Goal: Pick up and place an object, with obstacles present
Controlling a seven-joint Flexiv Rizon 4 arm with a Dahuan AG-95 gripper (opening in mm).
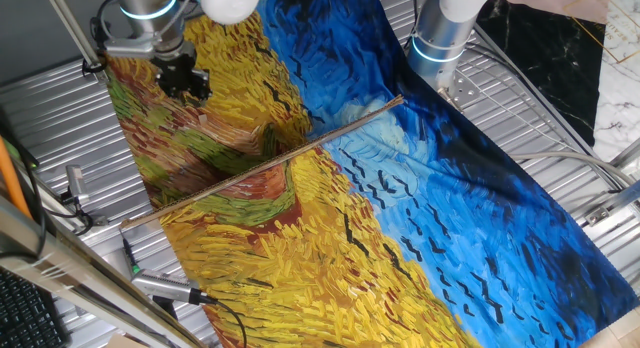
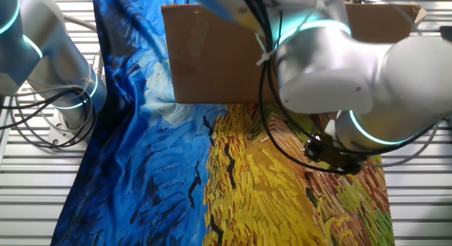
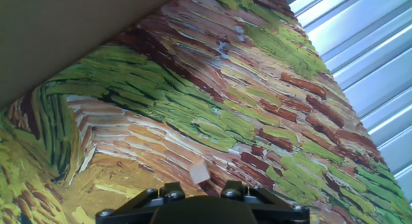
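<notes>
The object (image 3: 199, 173) is a tiny pale tan block lying on the painted cloth. It shows in the hand view, low in the middle, just ahead of the gripper's body and between its two finger mounts. My gripper (image 1: 185, 80) is black and hangs low over the brown-and-green part of the cloth at the far left. In the other fixed view, the gripper (image 2: 332, 155) sits under the big white arm. The jaws stand apart and hold nothing. The block is hidden in only one of the fixed views.
A brown cardboard board (image 2: 212, 55) stands upright across the cloth. It shows edge-on as a thin line (image 1: 260, 163) and fills the hand view's top left (image 3: 64, 31). A second arm's base (image 1: 440, 33) stands at the cloth's far edge. Slatted metal table (image 1: 560, 148) lies around.
</notes>
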